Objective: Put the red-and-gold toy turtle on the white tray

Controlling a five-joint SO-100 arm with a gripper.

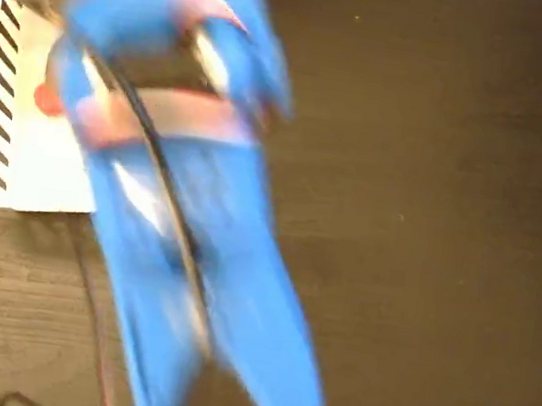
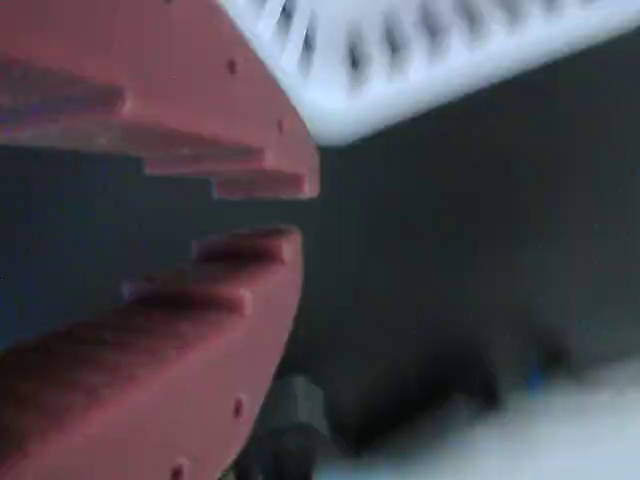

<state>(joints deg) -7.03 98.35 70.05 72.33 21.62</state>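
Dark table point(image 1: 435, 186), white tray point(image 1: 35, 160), hand point(image 2: 290, 212) empty

The arm point(image 1: 213, 256) is bright blue and blurred, with a pale pink band across it and a thin dark cable along its length; the pincer point(image 2: 290, 210) has two dull red fingers point(image 2: 150, 90) with stepped inner edges and small dark holes

red-and-gold toy turtle point(image 1: 48, 101) on white tray point(image 1: 24, 163), mostly hidden
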